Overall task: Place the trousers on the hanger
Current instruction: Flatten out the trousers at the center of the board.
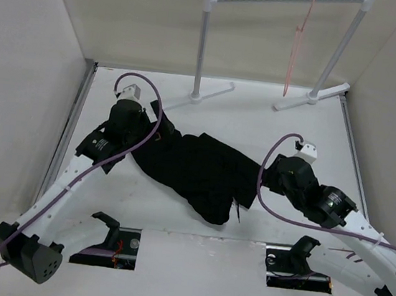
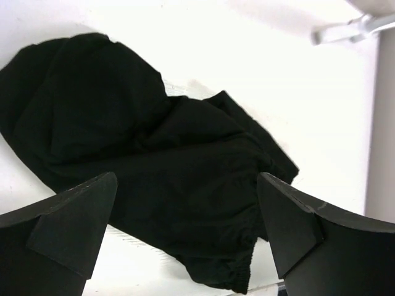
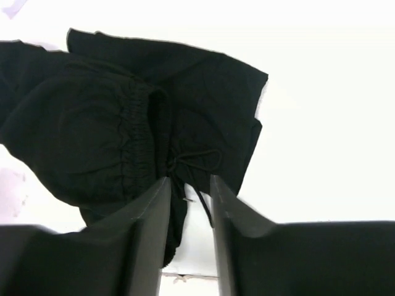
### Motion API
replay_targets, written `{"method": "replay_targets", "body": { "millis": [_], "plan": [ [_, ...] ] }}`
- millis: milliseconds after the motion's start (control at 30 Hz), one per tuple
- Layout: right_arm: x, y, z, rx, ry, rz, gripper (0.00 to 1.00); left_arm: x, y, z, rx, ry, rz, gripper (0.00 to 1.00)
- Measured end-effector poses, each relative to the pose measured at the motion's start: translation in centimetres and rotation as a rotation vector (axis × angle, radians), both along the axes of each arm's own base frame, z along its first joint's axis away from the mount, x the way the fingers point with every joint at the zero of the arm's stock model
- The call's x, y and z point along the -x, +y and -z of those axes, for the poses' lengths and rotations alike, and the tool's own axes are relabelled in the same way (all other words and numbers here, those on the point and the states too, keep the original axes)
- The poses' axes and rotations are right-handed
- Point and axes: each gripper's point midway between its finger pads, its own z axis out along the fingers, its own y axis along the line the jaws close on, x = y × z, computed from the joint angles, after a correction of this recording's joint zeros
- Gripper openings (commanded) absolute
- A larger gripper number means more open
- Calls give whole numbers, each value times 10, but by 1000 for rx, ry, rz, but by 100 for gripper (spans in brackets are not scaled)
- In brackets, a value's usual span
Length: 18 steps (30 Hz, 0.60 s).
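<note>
Just one trousers (image 1: 202, 170) heap, one hanger (image 1: 297, 30).

From above, the left arm (image 1: 124, 128) hides one end of the trousers (image 1: 202, 174).

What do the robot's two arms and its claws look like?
The left arm and right arm each have long white tube-like links joined by chunky black round joints. A thin purple cable loops along each one, and a small white box sits by each wrist. The left claw and right claw each have two flat, matte black, wedge-shaped fingers.
</note>
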Motion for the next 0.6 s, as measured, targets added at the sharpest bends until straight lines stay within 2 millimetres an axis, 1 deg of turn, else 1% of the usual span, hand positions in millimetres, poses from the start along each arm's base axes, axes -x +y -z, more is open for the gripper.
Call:
{"method": "replay_targets", "body": {
  "millis": [33,67,167,200,233,300,333,367,400,467,500,533,567,600],
  "plan": [
    [0,-1,-2,-2,-9,-1,50,2,3,-6,10,-16,-7,100],
    [1,-2,-5,-3,-18,-4,53,3,6,-12,21,-35,-15,100],
    [4,-6,-13,-11,-54,-22,54,6,14,-30,46,-88,-38,100],
    [5,-8,-16,-18,-68,-26,48,6,16,-35,50,-102,-49,100],
    [5,-10,-19,-24,-82,-30,40,5,19,-41,52,-119,-63,100],
    [8,-13,-26,-46,-110,-41,18,6,27,-50,52,-152,-94,100],
    [9,-15,-29,-57,-123,-45,10,8,32,-54,51,-170,-115,100],
    [10,-16,-32,-68,-133,-48,6,10,37,-60,52,-191,-141,100],
    [11,-18,-34,-80,-141,-48,4,12,43,-65,55,-209,-166,100],
    [12,-22,-36,-102,-149,-41,7,19,53,-74,72,-241,-215,100],
    [12,-23,-35,-110,-145,-42,9,22,56,-77,79,-249,-234,85],
    [11,-22,-33,-119,-140,-47,11,24,58,-79,86,-254,-245,49],
    [10,-19,-28,-127,-127,-60,15,25,60,-80,94,-261,-250,29],
    [8,-16,-23,-135,-112,-71,24,25,60,-79,92,-261,-251,14]
  ]
}}
